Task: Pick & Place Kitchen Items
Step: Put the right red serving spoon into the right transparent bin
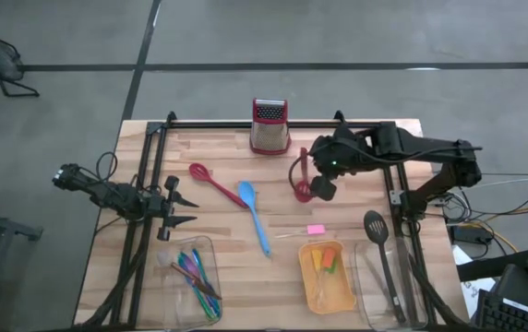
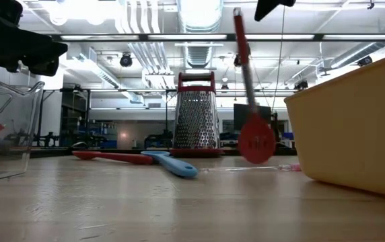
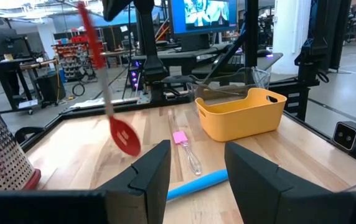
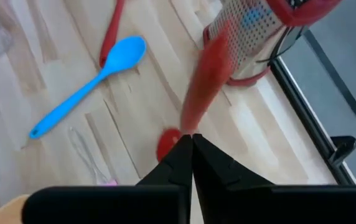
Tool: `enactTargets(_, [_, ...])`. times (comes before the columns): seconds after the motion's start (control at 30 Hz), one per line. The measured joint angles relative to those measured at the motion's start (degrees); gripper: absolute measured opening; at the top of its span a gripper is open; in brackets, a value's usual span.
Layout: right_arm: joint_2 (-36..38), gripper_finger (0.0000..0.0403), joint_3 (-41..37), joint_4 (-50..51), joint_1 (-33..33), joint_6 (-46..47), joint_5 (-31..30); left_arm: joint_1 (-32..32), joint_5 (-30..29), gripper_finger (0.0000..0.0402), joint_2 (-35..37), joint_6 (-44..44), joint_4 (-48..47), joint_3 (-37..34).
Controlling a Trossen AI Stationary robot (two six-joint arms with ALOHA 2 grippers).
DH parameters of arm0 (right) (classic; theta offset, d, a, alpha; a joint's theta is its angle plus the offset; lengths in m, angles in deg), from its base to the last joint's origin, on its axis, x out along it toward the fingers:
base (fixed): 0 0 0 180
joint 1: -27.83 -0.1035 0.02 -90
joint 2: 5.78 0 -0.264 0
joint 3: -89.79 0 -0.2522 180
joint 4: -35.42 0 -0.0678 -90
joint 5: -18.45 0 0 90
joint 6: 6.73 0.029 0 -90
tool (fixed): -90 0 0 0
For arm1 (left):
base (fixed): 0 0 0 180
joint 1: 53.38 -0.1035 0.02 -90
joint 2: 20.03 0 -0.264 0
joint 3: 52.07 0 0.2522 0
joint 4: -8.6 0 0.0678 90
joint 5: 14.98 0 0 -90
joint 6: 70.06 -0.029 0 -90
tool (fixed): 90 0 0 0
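Risk sits mainly in the grip: the right gripper (image 1: pixel 322 175) has its jaws clamped on the very tip of the handle of a red slotted spoon (image 2: pixel 255 140), and the tool hangs below it like a pendulum; a hold that far from the head leaves the head free to swing, so a quick sideways move could set it rocking, let it twist between the jaws, or drop it onto the worktop (image 1: pixel 227 267); the metal box grater (image 1: pixel 269 126) stands just beside the hanging spoon, and a swing that way could knock it; the orange tray (image 1: pixel 347 295) has tall walls, so the low-hanging head could catch its rim if carried across without more height; the pink-tipped clear stick (image 1: pixel 312 231) lies on the boards between spoon and tray and could be swept by a dragging head.

The spoon hangs nearly upright, handle up and round head down, tilted slightly in the low view; its long axis runs close to vertical, head clear of the worktop by the low view, near the grater at the far side.

Two more tools lie flat, crossing near each other: a red spoon (image 1: pixel 210 181) and a blue spoon (image 1: pixel 253 214), both with heads toward the far edge, handles running toward the near right.

The left gripper (image 1: pixel 179 209) waits over the left side, jaws apart and empty, pointing toward the middle.
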Motion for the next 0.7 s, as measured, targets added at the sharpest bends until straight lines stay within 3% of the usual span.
enactTargets(0.27, [-0.6,0.0007,-5.3,-2.8,0.1,-1.8,0.0,0.0,0.0,0.0158,0.0,0.0,0.0,0.0])
enactTargets(0.4, [-2.3,0.0017,-8.6,-8.8,0.6,-2.7,0.2,0.0,0.0,0.0158,0.0,0.0,0.0,0.0])
enactTargets(0.7, [-10.5,0.012,-9.9,-12.8,5.4,0.5,1.7,0.0,0.0,0.0159,0.0,0.0,0.0,0.0])
